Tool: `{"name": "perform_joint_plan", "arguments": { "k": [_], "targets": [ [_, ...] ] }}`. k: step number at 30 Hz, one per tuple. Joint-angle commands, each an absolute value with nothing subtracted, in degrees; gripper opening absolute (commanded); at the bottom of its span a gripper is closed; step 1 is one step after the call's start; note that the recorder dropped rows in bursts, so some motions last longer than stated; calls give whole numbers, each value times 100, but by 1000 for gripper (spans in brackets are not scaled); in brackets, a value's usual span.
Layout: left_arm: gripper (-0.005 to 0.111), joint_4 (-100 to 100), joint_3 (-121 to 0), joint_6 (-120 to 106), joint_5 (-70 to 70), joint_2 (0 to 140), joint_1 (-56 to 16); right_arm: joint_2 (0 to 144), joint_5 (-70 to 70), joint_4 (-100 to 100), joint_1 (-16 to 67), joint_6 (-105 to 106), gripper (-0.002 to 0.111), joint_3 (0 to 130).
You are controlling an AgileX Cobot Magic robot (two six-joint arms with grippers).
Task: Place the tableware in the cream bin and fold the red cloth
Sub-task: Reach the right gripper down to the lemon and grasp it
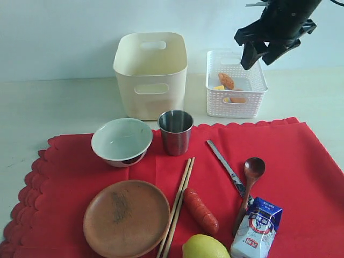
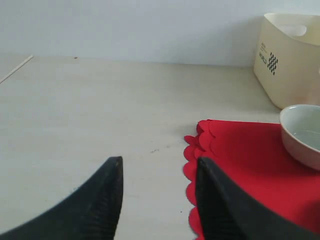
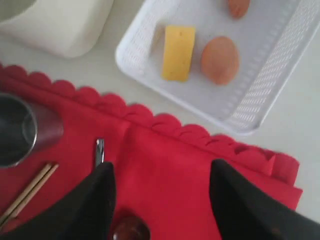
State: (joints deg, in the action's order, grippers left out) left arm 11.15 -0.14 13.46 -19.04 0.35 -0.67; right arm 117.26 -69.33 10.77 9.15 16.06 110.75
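0 of 6 in cream bin (image 1: 129,91) — bowl (image 1: 122,141), cup (image 1: 176,131), plate (image 1: 127,217), chopsticks (image 1: 177,207), knife (image 1: 226,166), spoon (image 1: 253,167) on unfolded red cloth (image 1: 301,161) below my right pincer (image 3: 161,167). It and left pincer (image 2: 159,162) — partly open, empty.

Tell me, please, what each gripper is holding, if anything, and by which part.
Nothing is held: the left gripper and the right gripper are both open, with nothing between their fingers.

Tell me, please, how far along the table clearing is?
Nothing looks done yet. The bowl, cup, plate, chopsticks, knife and spoon all sit on the red cloth, which lies spread flat. Nothing is in hand: the left gripper and right gripper are open, holding nothing. Everything is left: six pieces into the cream bin, then the fold.
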Motion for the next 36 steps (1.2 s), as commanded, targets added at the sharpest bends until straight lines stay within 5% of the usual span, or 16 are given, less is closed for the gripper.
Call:
{"name": "perform_joint_plan", "arguments": {
  "k": [1,13,36],
  "targets": [
    [45,1119,0,1375,-1860,0,-53,10811,-6411,1446,901,2192,54,9830],
    [45,1119,0,1375,-1860,0,-53,8589,-5947,2202,2087,4120,54,6849],
    [45,1119,0,1375,-1860,0,-53,8805,-4713,1749,4499,4700,59,5114]
  ]
}}
